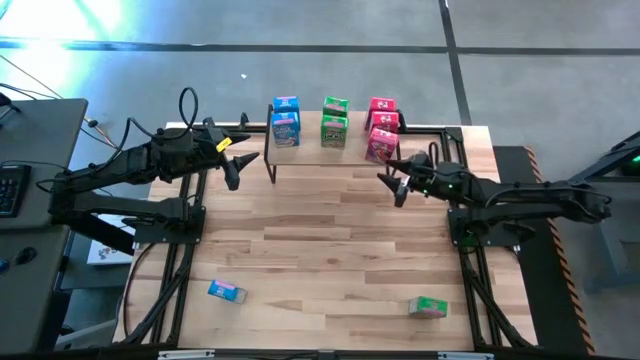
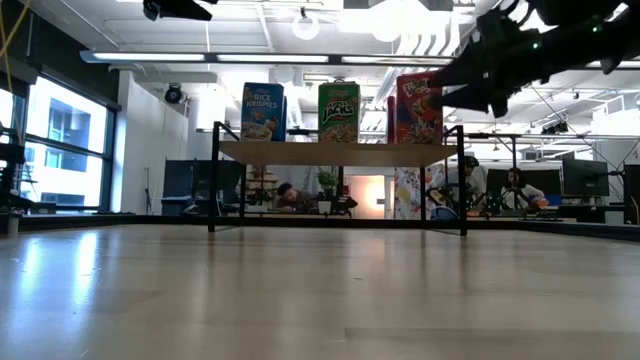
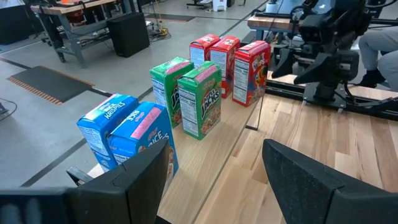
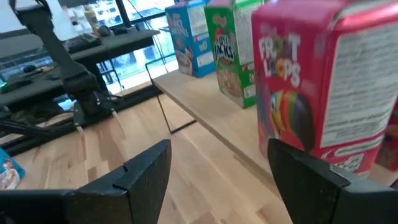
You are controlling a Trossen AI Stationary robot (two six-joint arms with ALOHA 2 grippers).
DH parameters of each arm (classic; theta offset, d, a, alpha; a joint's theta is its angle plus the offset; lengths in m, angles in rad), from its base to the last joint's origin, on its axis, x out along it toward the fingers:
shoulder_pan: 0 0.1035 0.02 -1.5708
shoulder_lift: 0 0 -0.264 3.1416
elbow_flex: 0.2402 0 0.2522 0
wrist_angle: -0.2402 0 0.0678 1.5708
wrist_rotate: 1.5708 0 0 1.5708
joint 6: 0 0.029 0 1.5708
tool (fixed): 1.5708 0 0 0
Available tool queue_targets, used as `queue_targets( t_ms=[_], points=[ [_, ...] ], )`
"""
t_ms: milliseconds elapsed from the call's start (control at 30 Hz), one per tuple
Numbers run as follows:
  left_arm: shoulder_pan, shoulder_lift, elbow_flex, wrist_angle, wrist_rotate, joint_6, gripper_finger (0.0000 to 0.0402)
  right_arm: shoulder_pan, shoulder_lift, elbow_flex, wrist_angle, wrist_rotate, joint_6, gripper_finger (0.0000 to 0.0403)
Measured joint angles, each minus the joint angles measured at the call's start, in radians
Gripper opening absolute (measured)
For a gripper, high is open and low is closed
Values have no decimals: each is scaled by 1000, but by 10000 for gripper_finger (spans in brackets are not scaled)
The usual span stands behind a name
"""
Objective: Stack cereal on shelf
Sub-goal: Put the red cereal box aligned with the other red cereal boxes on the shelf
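Note:
The shelf (image 1: 310,157) stands at the table's far middle. Cereal boxes stand upright on it: two blue (image 1: 285,122) at its left, two green (image 1: 334,122) in the middle and three pink-red (image 1: 382,128) at its right. My left gripper (image 1: 238,165) hangs open just left of the shelf's near edge, its fingers empty. My right gripper (image 1: 392,180) is open, level, just near of the front pink-red box (image 4: 323,81), with nothing between its fingers. A blue box (image 1: 227,291) and a green box (image 1: 428,307) lie flat near the table's front edge.
Black metal frame rails run along the table's left and right edges (image 1: 170,290). A wide stretch of bare wood (image 1: 320,250) lies between the shelf and the two lying boxes. People sit at desks in the room behind the shelf (image 2: 470,185).

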Motion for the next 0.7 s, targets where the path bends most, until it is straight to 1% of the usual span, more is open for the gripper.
queue_targets(
  t_ms=[100,267,533,700],
  points=[
    [0,0,0,0,0,0,250,0,40,0,3,14,16,260],
    [0,0,0,0,0,0,250,-1,76,0,7,64,-5,260],
    [0,0,0,0,0,0,250,-1,80,0,8,149,-2,260],
    [0,0,0,0,0,0,250,-1,80,0,17,174,-2,260]
  ],
)
